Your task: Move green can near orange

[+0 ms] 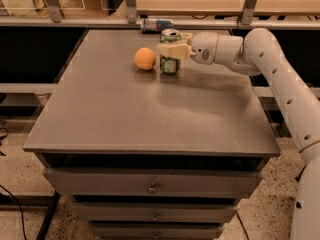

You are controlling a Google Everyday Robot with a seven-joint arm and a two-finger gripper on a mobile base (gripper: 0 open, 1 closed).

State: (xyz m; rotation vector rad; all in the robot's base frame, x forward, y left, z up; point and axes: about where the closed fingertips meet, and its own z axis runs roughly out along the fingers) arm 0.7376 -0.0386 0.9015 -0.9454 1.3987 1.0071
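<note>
Gripper (171, 44) fingers (166, 49) release green can (170, 65) beside orange (145, 58).

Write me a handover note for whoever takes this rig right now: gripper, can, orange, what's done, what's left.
Gripper: at the far side of the table, opening around the green can.
Green can: upright, base seemingly on the table, close beside the orange with a small gap between them.
Done: the can is near the orange.
Left: probably back away without tipping the can.
Note: a blue can lies on its side behind them.
</note>
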